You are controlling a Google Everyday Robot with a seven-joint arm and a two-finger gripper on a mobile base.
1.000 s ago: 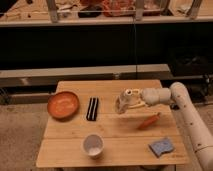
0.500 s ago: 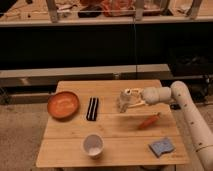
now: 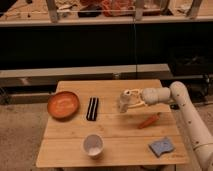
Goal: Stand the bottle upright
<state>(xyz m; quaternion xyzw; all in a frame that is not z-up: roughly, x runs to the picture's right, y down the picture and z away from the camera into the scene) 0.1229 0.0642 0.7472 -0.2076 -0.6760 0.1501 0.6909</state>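
Since a moment ago, little has shifted: the bottle (image 3: 123,102) is at the same spot right of the bench's middle, and my claw (image 3: 129,100) is still at it. It looks roughly upright there; whether it actually rests on the bench or is held above the wood I cannot tell. My claw reaches in from the right with its pale fingers (image 3: 132,93) around the bottle's right side, closed on it. Just below and to the right of the bottle lies the carrot (image 3: 149,120), slanted, apart from it. To the bottle's left is a black object (image 3: 92,108) lying front to back, and beyond that an orange bowl (image 3: 63,104) near the left edge. A white cup (image 3: 93,145) stands near the front edge, and a blue sponge (image 3: 161,146) sits at the front right corner.
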